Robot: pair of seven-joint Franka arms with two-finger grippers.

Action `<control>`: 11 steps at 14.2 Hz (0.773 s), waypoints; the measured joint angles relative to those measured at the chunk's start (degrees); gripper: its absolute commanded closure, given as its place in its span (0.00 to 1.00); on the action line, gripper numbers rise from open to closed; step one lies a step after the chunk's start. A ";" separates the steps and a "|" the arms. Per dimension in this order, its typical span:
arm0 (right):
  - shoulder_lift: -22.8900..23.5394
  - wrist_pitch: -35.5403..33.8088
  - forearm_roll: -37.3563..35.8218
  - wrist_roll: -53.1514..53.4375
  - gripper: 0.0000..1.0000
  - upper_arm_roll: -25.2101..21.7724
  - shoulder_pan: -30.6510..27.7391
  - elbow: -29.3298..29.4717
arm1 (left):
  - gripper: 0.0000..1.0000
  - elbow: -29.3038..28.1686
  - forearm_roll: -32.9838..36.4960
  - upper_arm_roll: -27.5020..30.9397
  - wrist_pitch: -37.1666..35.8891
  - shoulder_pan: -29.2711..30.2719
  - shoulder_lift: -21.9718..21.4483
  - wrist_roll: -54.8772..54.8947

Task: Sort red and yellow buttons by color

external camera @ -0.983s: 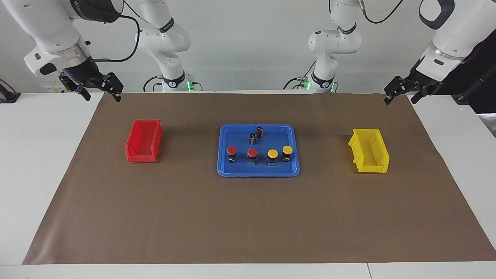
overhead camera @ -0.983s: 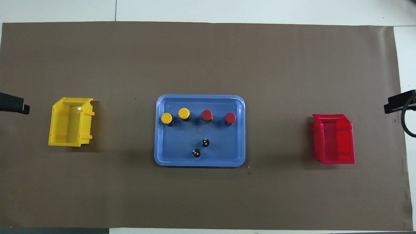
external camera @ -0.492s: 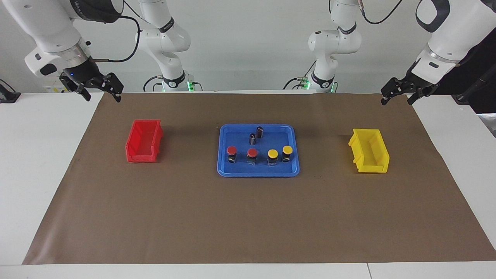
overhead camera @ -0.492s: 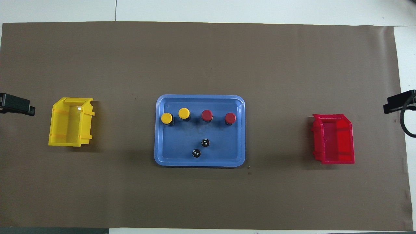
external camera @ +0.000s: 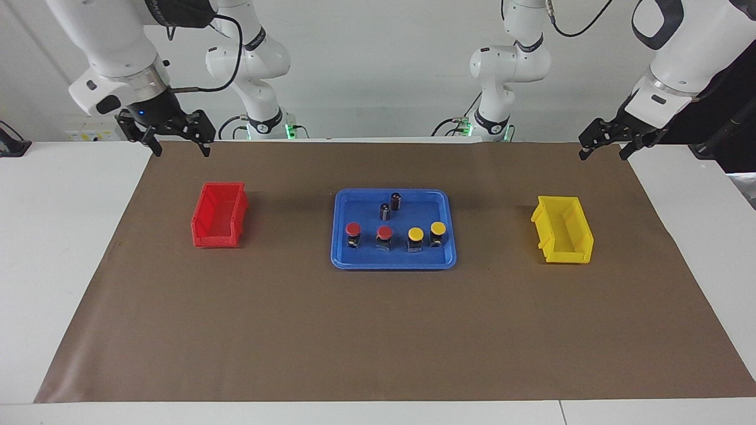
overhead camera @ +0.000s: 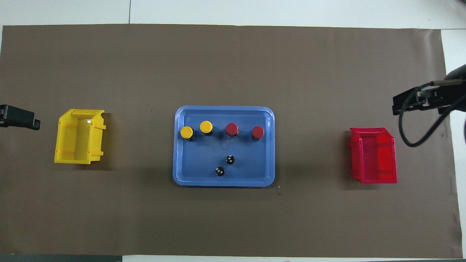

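Two red buttons (external camera: 353,229) (external camera: 384,232) and two yellow buttons (external camera: 416,235) (external camera: 437,228) stand upright in a row in the blue tray (external camera: 393,264) at the table's middle. From overhead the yellow caps (overhead camera: 186,132) (overhead camera: 206,126) and red caps (overhead camera: 232,128) (overhead camera: 258,132) show in the same row. My right gripper (external camera: 182,150) hangs open and empty over the brown mat's edge near the red bin (external camera: 217,242). My left gripper (external camera: 603,153) hangs open and empty over the mat's side edge near the yellow bin (external camera: 567,257).
Two small dark cylinders (external camera: 396,200) (external camera: 384,211) stand in the tray, nearer the robots than the buttons. The empty red bin (overhead camera: 375,180) sits toward the right arm's end and the empty yellow bin (overhead camera: 72,160) toward the left arm's end. A brown mat (external camera: 378,330) covers the table.
My right gripper has moved sideways toward the table's middle, onto the mat near the red bin. My left gripper has shifted only slightly. Buttons, tray and bins are unmoved.
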 measured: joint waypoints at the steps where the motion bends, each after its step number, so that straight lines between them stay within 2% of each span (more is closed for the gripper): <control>1: 2.68 0.00 1.01 3.50 0.00 0.12 2.09 2.51 | 0.00 0.00 0.00 0.00 -0.01 0.00 0.00 0.00; 4: 10.39 4.78 3.61 14.62 0.00 0.26 8.22 7.63 | 0.00 -0.54 0.00 0.00 -0.01 0.00 -0.01 0.00; 6: 13.87 10.37 3.77 19.59 0.00 0.33 12.39 7.74 | 0.00 -1.26 0.00 0.02 0.01 0.00 -0.02 0.00; 8: 16.05 18.31 3.77 24.60 0.00 0.34 15.94 3.87 | 0.00 -1.55 0.00 0.02 0.04 0.00 -0.03 0.00; 11: 16.63 30.13 3.80 28.91 0.00 0.35 19.75 -6.43 | 0.00 -2.20 -0.02 -0.05 1.28 -0.53 -0.14 -0.41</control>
